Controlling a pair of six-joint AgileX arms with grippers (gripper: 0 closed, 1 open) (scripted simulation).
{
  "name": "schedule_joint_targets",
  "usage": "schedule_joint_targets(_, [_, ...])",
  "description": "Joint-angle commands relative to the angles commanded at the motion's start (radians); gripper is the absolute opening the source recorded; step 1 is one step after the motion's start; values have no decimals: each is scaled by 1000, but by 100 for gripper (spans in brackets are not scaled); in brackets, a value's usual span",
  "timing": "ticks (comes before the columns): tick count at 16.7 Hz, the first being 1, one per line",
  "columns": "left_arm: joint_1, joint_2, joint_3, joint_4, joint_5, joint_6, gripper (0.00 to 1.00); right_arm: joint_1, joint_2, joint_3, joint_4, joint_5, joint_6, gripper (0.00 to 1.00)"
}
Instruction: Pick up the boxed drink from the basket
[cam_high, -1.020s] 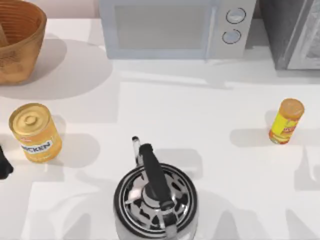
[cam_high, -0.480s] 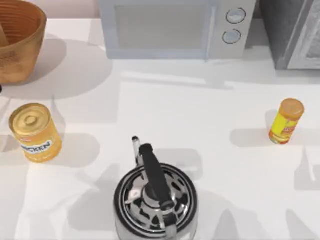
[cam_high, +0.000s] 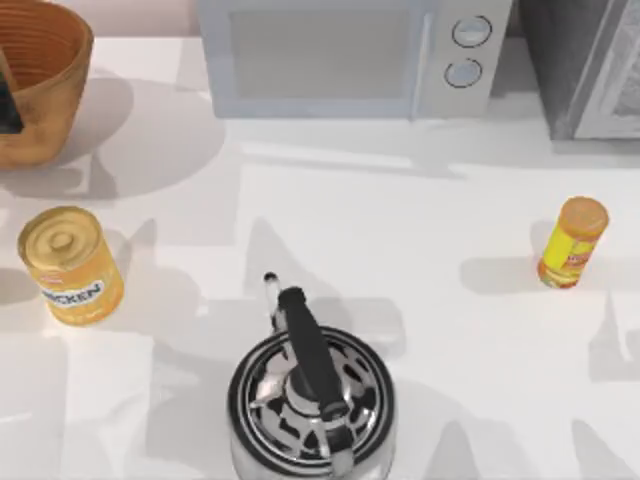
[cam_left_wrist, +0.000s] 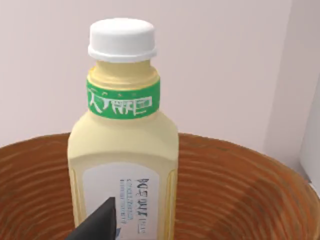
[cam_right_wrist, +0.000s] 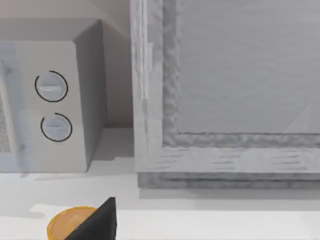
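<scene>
A pale yellow drink bottle (cam_left_wrist: 123, 165) with a white cap and green neck band is seen upright inside the one wicker basket (cam_high: 35, 75), which is set at the desk's far left corner. The left gripper (cam_high: 8, 105) is placed at the basket's rim, just before the bottle; how far its fingers are spread cannot be told. One yellow can (cam_high: 70, 265) is found at the left edge, one kettle (cam_high: 310, 400) at the near edge, one small orange jar (cam_high: 572, 243) toward the right edge. The right gripper (cam_right_wrist: 97, 222) is seen above that jar, its fingers' state unclear.
</scene>
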Motion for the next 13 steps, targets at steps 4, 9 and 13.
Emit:
schedule_joint_targets(4, [38, 344, 139, 181, 40, 4, 100, 0, 0, 0, 0, 0, 0, 100])
schedule_joint_targets(9, [74, 589, 281, 357, 79, 8, 100, 0, 0, 0, 0, 0, 0, 100])
schedule_joint_targets(13, [80, 631, 316, 395, 88, 10, 100, 0, 0, 0, 0, 0, 0, 100])
